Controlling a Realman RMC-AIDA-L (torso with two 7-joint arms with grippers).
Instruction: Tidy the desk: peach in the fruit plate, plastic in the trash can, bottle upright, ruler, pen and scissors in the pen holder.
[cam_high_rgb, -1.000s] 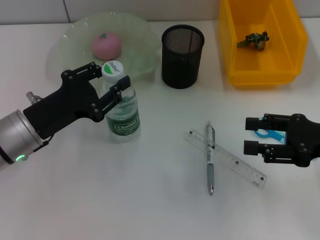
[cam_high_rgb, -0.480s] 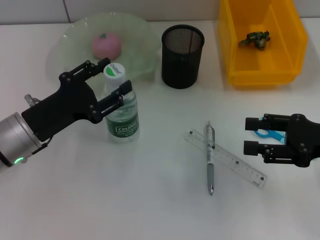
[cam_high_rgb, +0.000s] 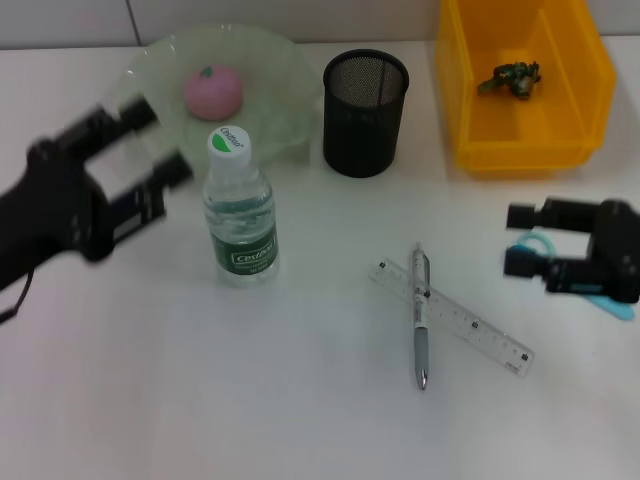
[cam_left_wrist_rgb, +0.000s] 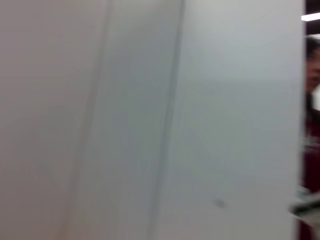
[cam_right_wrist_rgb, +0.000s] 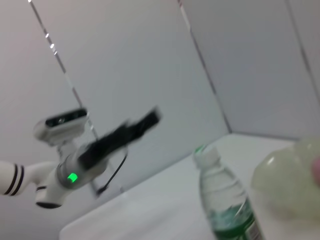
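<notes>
The left gripper (cam_high_rgb: 150, 140) hung with its fingers spread apart and holding nothing, at about nine o'clock from the bottle (cam_high_rgb: 239, 210) and clear of it. The bottle stood upright on the white desk (cam_high_rgb: 300, 400), green-and-white cap up, just in front of the fruit plate (cam_high_rgb: 290, 75), where the pink peach (cam_high_rgb: 212, 91) lay. From the right wrist view, the bottle (cam_right_wrist_rgb: 227, 200) showed upright beside the plate's pale rim (cam_right_wrist_rgb: 285, 185), with the left arm (cam_right_wrist_rgb: 95, 150) beyond it.

At three o'clock on the desk, the right gripper (cam_high_rgb: 525, 240) hovered with fingers parted over the blue-handled scissors (cam_high_rgb: 612, 303), not closed on them. The pen (cam_high_rgb: 421, 315) lay crossed over the clear ruler (cam_high_rgb: 455, 317) near the desk's centre. The black mesh pen holder (cam_high_rgb: 365, 100) stood at twelve o'clock, and the yellow trash bin (cam_high_rgb: 460, 90) at one o'clock held the crumpled plastic (cam_high_rgb: 508, 78).
</notes>
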